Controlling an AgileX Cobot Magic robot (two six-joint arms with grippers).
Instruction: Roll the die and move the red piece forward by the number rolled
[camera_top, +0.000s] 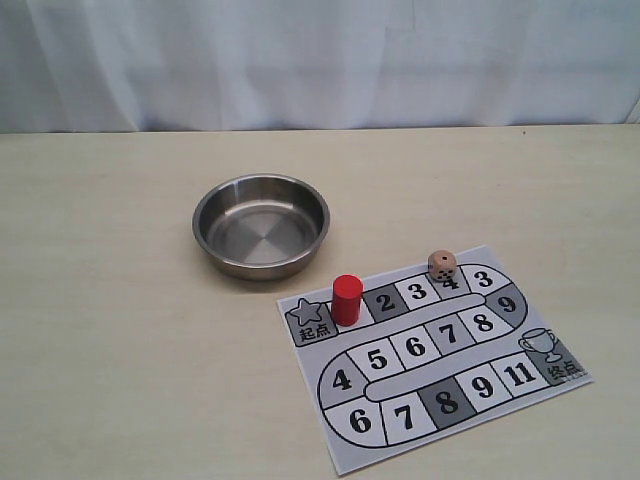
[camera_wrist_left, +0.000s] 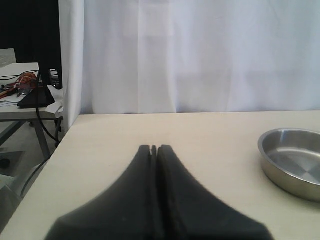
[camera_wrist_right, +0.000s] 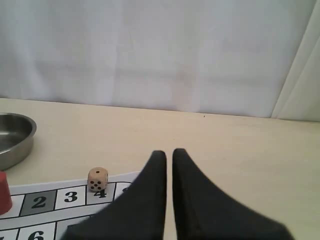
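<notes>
The die (camera_top: 442, 264), a small tan cube with dark dots, rests on the square marked 4 in the top row of the paper game board (camera_top: 312, 358). The red piece (camera_top: 347, 299) stands upright on the square between the star start square and the 2. Neither arm shows in the exterior view. In the left wrist view my left gripper (camera_wrist_left: 154, 147) is shut and holds nothing, hovering over bare table. My right gripper (camera_wrist_right: 169, 151) is shut with a thin slit and is empty. It hangs to the side of the die (camera_wrist_right: 97, 179), with the red piece (camera_wrist_right: 4, 192) at that view's edge.
A round steel bowl (camera_top: 261, 225) with nothing in it sits on the table behind the board's start corner; it also shows as the bowl (camera_wrist_left: 295, 162) and the bowl (camera_wrist_right: 15, 137). A white curtain hangs behind the table's far edge.
</notes>
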